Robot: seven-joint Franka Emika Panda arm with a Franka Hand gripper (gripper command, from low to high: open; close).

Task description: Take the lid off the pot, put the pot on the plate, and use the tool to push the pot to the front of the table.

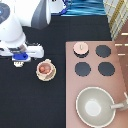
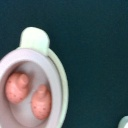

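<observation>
The small tan-pink pot (image 1: 45,69) with reddish contents sits uncovered on the cream plate (image 1: 39,77), left of centre on the black table (image 1: 35,105). Its lid (image 1: 81,48) lies on the stove's top-left burner. My gripper (image 1: 20,57) hangs just left of the pot and slightly toward the exterior view's top, apart from it. From close by, the wrist view shows the pot (image 2: 27,92), one side tab (image 2: 36,39) and the plate's rim (image 2: 64,87). The tool is not recognisable; a pale shape (image 2: 124,123) at the wrist picture's corner cannot be identified.
The pinkish-brown stove board (image 1: 121,75) fills the exterior view's right side, with three black burners (image 1: 103,50) uncovered. A large grey-beige sink basin with a tap is set in its lower part.
</observation>
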